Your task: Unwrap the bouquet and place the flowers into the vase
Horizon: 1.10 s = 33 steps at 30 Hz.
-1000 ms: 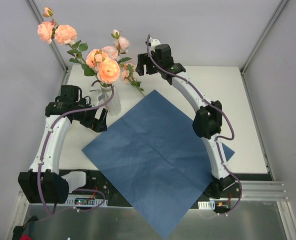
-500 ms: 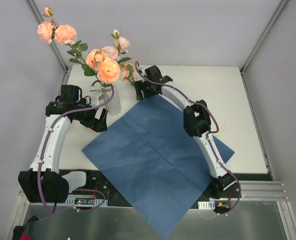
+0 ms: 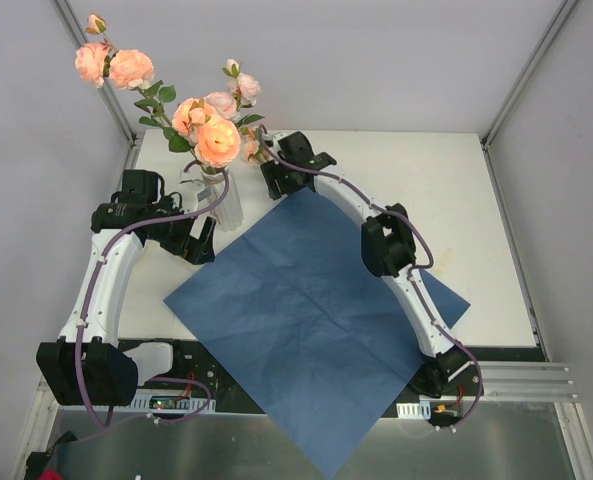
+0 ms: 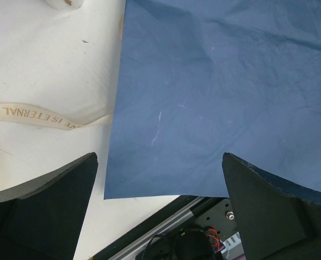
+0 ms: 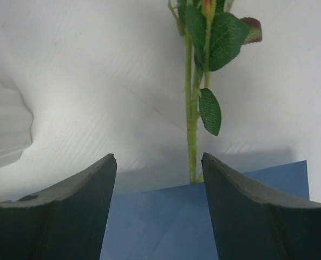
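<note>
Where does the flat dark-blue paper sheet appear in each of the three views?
Top external: the dark-blue paper sheet lies in the centre, diamond-shaped.
Left wrist: the sheet fills the upper right.
Right wrist: the sheet is a strip along the bottom.
Shared landmark: the white table.

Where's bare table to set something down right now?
Back-right table, between right arm and the table's right edge, is bare. Blue paper covers the middle. Back-left is crowded: vase, flowers, loose stem, left pincer, right pincer.
</note>
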Tool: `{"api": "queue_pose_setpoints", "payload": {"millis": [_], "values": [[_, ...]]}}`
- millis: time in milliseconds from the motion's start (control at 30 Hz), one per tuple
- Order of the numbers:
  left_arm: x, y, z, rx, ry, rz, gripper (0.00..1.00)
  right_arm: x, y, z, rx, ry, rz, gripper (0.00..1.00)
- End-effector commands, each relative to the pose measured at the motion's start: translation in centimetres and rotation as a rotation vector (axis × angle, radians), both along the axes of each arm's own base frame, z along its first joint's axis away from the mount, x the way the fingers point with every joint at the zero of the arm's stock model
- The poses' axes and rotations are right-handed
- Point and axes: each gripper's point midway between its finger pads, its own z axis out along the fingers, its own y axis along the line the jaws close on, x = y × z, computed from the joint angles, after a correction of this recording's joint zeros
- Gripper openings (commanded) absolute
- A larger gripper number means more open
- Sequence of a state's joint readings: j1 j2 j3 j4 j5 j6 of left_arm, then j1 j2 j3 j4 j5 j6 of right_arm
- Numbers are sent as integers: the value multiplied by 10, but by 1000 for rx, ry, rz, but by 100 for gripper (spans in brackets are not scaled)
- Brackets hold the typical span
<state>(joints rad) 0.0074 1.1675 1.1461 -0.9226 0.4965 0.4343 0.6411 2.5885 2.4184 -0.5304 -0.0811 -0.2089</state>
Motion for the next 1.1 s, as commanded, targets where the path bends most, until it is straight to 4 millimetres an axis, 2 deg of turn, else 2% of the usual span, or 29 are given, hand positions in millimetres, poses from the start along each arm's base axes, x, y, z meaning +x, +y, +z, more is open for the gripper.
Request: {"api": "queue_pose_setpoints", "payload": {"millis": [0,233,333,433,700,800,833,867,1000,1033,1067], "values": [[0,0,2,-3,-13,-15,99,15,-11,9,-1,-23,-78,66],[0,3,7,14,-37,-12,99,13,-16,2,-11,10,-102,63],[-1,2,6,9,-34,-13,99,10,-17,2,-17,13,-105,56],[-2,1,5,7,-31,-15,99,10,-19,2,-25,12,-114,42],[-1,3,9,11,-46,-14,99,13,-23,1,-45,0,-139,33],[-2,3,10,11,-48,-14,99,13,-24,1,-49,-2,-153,17],[-2,3,10,8,-47,-12,99,12,-23,1,-47,-6,-155,3],[-2,3,11,8,-50,-12,99,13,-24,2,-48,-14,-161,0],[-4,2,13,7,-51,-10,99,13,-22,3,-34,-40,-178,0],[-5,3,13,8,-50,-9,99,17,-18,19,-6,-80,-182,1],[-5,3,13,12,-51,-7,99,13,-24,9,-24,-74,-191,0]]}}
